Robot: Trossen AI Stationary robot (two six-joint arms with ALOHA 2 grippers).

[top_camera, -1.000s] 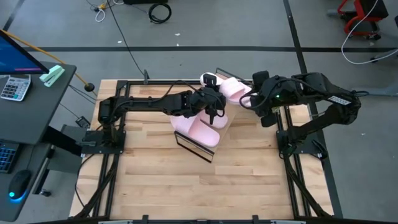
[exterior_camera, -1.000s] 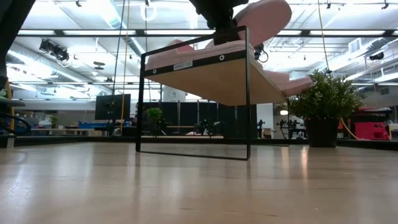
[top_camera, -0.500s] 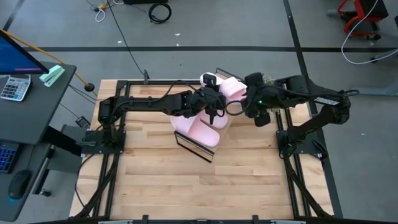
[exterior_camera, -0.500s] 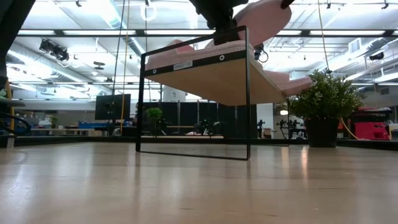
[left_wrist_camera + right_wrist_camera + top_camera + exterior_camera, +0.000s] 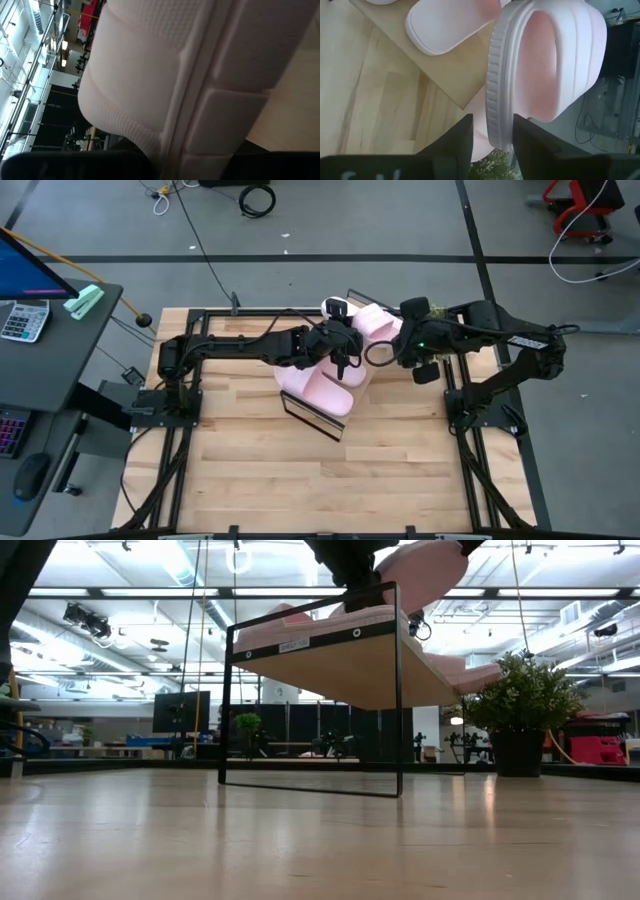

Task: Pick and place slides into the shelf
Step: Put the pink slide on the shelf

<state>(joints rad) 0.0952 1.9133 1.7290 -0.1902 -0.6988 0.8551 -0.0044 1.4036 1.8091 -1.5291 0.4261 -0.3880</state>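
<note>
A pale pink slide (image 5: 375, 323) hangs above the shelf (image 5: 318, 418), a light board on a black wire frame (image 5: 398, 690). My left gripper (image 5: 342, 358) is shut on it; the left wrist view is filled by its ribbed sole (image 5: 210, 75). My right gripper (image 5: 492, 122) comes from the table's right, slanting down and open. Its fingers stand on either side of the sole's rim (image 5: 499, 100) at the slide's free end. More slides (image 5: 315, 385) lie on the shelf's board (image 5: 445, 75). My left gripper holds the slide by the end nearer the left arm (image 5: 385, 580). The gripper's own body hides the place of contact. The slide is lifted clear above the shelf's board and tilted, its free end pointing toward the table's far right. Whether my right gripper touches the rim I cannot tell.
A potted plant (image 5: 520, 700) stands at the table's far right, close behind the right arm. The butcher-block table (image 5: 300, 480) lies bare in front of the shelf. A desk with a calculator (image 5: 22, 320) stands off the table's left.
My right gripper has moved toward the table's left and a little down, tipping further downward, up to the free end of the slide that my left gripper holds. The slide and the shelf have stayed where they were.
</note>
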